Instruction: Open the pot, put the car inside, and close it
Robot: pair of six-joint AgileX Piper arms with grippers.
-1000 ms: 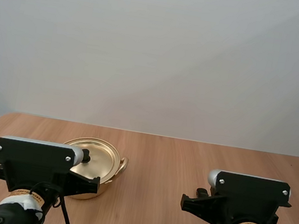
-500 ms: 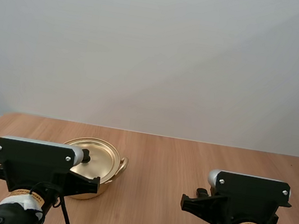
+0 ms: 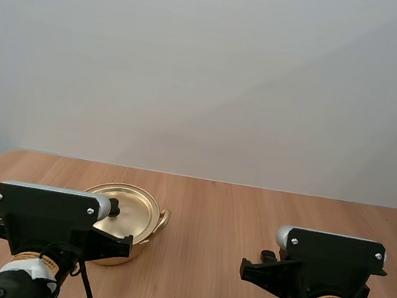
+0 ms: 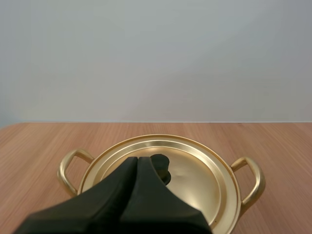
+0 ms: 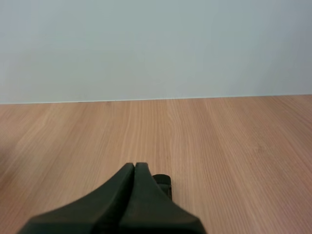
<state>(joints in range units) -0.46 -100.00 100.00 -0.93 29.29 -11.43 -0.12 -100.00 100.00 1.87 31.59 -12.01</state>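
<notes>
The left pincer [image 4: 136,160] is shut tight and holds nothing. Just past its tips sits the gold pot [image 4: 257,178] with its lid [image 4: 200,178] on. The right pincer [image 5: 134,165] is shut too, and empty. A small black thing [image 5: 163,181] lies just past its tips on the table [image 5: 234,136].

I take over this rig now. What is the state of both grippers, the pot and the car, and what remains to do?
Left gripper: fingers shut on nothing, just before the knob of the lid.
Right gripper: shut on nothing; a small dark thing, perhaps the car, lies on the table just beyond its tips.
Pot: closed, lid on.
Done: nothing. Left: open pot, put car in, close.
</notes>
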